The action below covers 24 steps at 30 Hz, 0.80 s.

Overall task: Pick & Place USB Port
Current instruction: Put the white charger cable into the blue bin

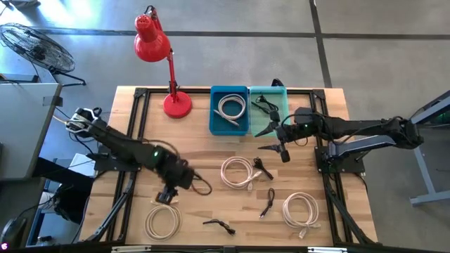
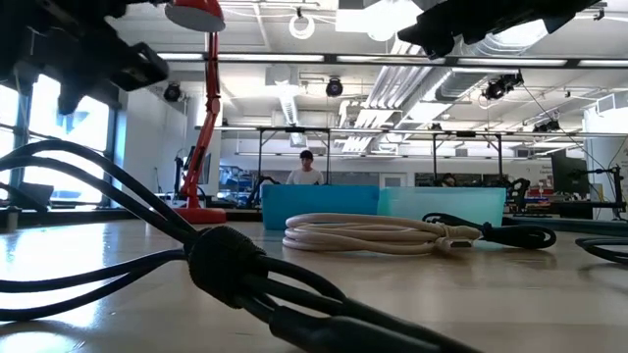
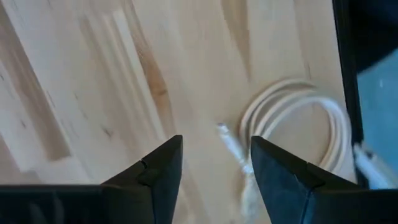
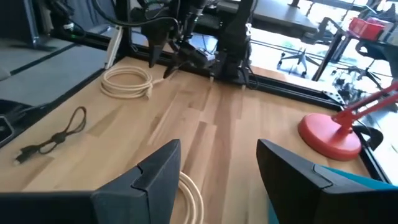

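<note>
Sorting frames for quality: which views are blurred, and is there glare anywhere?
Low view: the black cable nearest the lens is out of focus; ceiling lights glare. Left wrist view: soft, white cable smeared. High view: sharp, even light.

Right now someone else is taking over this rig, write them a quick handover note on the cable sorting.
Left gripper: open, empty, over the front-left white cable coil.
Right gripper: open, empty, by the teal bin.
Done: one white cable lies in the blue bin; one black cable lies in the teal bin.
Left on the table: white coils at centre and front right, plus the front-left one; three black cables.
</note>
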### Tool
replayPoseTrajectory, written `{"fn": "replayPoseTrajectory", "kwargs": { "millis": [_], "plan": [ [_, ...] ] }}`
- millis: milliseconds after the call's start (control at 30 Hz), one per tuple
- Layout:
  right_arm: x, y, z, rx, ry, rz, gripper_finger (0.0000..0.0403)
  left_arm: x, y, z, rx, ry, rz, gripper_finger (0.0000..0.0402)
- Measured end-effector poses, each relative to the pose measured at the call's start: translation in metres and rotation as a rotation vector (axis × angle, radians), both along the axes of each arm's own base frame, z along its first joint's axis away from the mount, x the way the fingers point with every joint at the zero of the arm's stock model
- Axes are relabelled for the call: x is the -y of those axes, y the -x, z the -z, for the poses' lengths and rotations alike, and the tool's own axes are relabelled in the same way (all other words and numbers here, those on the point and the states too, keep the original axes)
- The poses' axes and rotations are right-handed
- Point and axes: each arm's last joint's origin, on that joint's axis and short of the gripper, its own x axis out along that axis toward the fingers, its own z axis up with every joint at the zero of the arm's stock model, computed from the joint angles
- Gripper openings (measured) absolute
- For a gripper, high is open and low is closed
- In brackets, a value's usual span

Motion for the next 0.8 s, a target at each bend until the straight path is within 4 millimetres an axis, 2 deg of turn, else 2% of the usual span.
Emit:
{"fn": "replayPoseTrajectory", "kwargs": {
  "millis": [200, 367, 533, 800],
  "plan": [
    [-0.006, 0.0, 0.0, 0.002, 0.012, -0.029, 0.0204, 0.035, 0.015, 0.009, -0.014, 0.027, -0.201, 0.0186],
    [-0.009, 0.0, 0.001, -0.002, 0.036, -0.051, 0.0204, 0.055, 0.032, 0.024, -0.087, 0.096, -0.36, 0.0186],
    [-0.015, 0.0, 0.004, -0.031, 0.043, -0.083, 0.0204, 0.057, 0.048, 0.043, -0.186, 0.075, -0.415, 0.0186],
    [-0.026, 0.002, 0.009, -0.087, 0.044, -0.142, 0.0204, 0.062, 0.061, 0.074, -0.224, 0.02, -0.334, 0.0185]
  ]
}}
